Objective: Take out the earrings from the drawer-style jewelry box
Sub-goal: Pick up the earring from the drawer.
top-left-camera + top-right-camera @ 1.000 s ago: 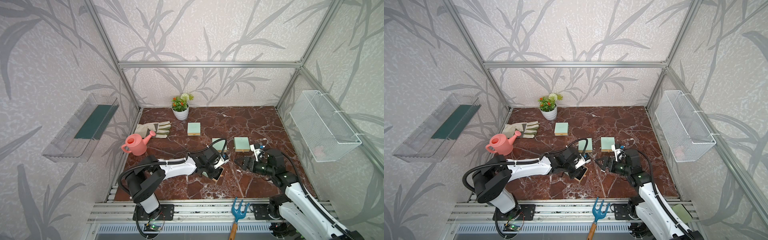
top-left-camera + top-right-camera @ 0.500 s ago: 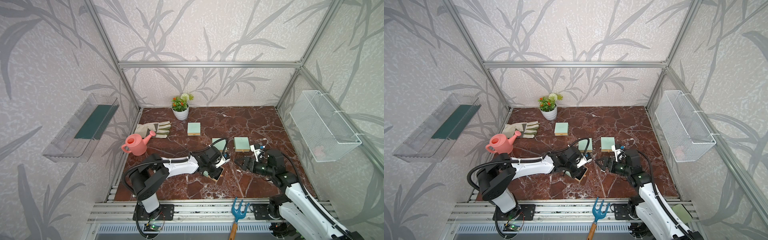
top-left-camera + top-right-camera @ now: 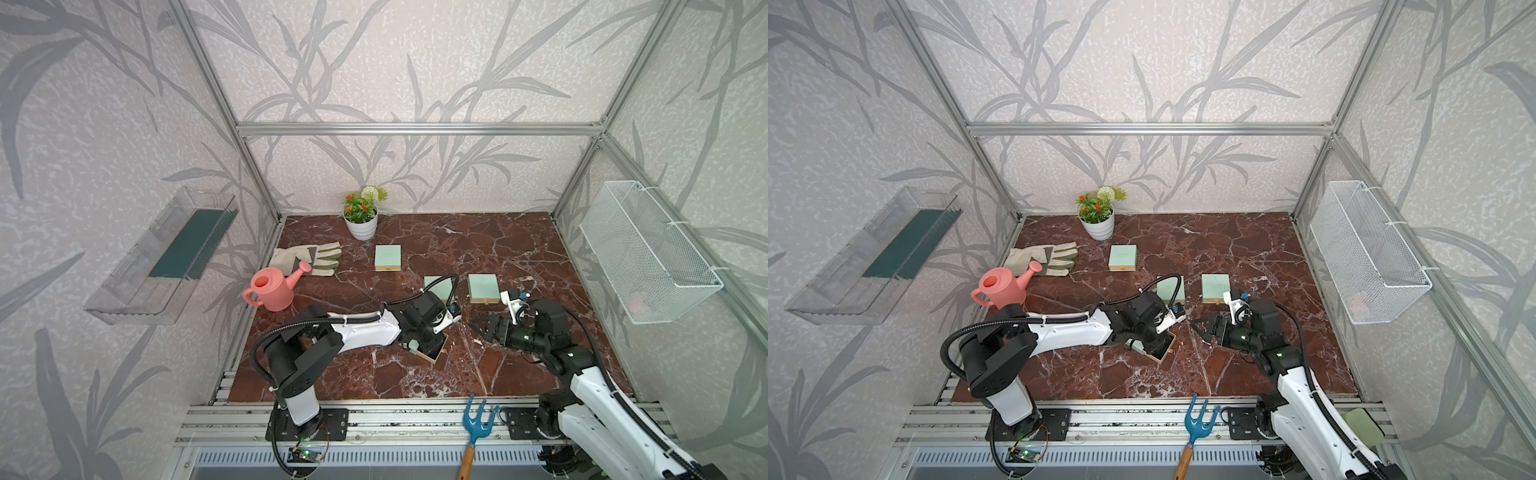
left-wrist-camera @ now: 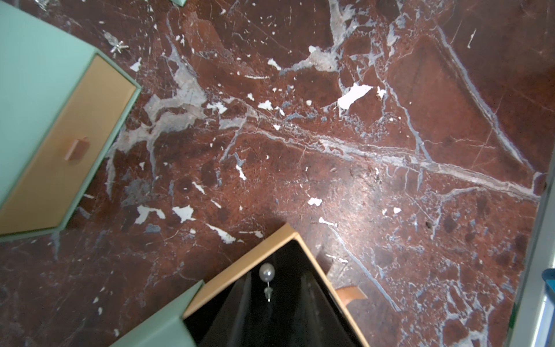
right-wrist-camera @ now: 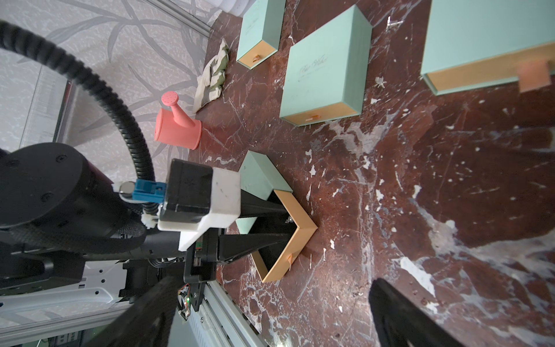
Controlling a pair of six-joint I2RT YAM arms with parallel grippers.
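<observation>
Unreadable cursive script marks a mint-green cardboard box (image 5: 322,67). The left gripper (image 5: 284,223), partly open, straddles a loose round pearl earring (image 4: 266,275) on black lining (image 4: 287,255); the right gripper (image 3: 477,329) gapes wide, empty.

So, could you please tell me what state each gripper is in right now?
Left gripper: partly open inside the drawer, with a pearl earring lying ungripped between its jaws.
Right gripper: wide open, empty.

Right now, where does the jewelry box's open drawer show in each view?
In a top view: open drawer, front centre, under the left arm.
In a top view: same place.
Left wrist: close up, pearl earring on its black lining.
Right wrist: mid-picture, tan corner showing.
Shared landmark: its mint-green sleeve.
</observation>
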